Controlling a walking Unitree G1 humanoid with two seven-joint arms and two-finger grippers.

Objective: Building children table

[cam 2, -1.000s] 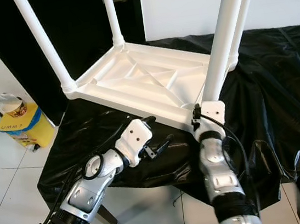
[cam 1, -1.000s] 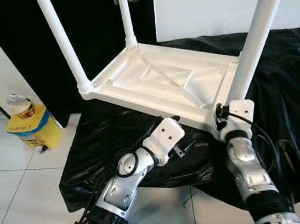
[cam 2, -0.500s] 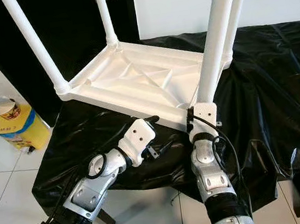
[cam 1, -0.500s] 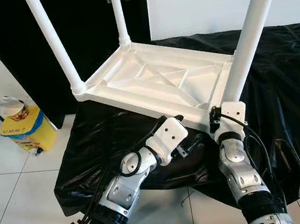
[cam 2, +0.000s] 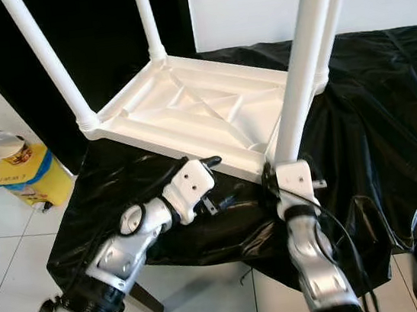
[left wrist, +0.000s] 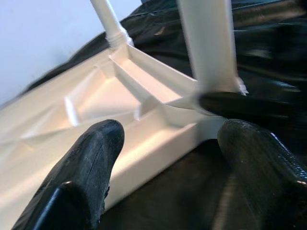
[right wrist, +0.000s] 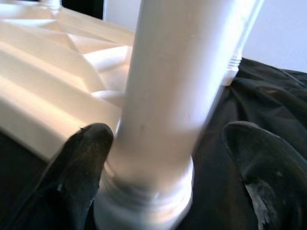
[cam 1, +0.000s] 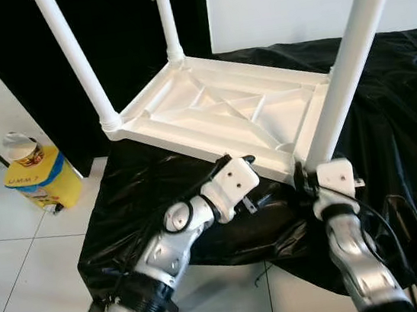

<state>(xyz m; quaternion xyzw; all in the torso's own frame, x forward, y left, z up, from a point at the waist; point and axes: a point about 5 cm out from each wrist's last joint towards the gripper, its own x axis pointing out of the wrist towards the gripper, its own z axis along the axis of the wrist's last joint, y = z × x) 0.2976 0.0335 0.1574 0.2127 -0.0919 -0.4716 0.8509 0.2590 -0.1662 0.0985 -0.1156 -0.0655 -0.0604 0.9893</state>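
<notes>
A white plastic children's table [cam 1: 226, 111] lies upside down in the middle of the frame on a surface draped in black plastic sheeting [cam 1: 394, 108], its ribbed underside facing up and its white legs rising out of the top of the picture. The right gripper [right wrist: 168, 158] is at the base of the near right leg [cam 1: 344, 76], lower right of centre — its black fingers [right wrist: 84, 158] stand wide on either side of the leg's threaded collar, one touching it, the other apart from it. The left gripper [left wrist: 168, 148] sits at the table's near edge, lower centre, fingers spread wide and holding nothing. At the left edge, a yellow bin [cam 1: 43, 182] stands on the white tiled floor [cam 1: 15, 266] — beside a black door [cam 1: 123, 36].
</notes>
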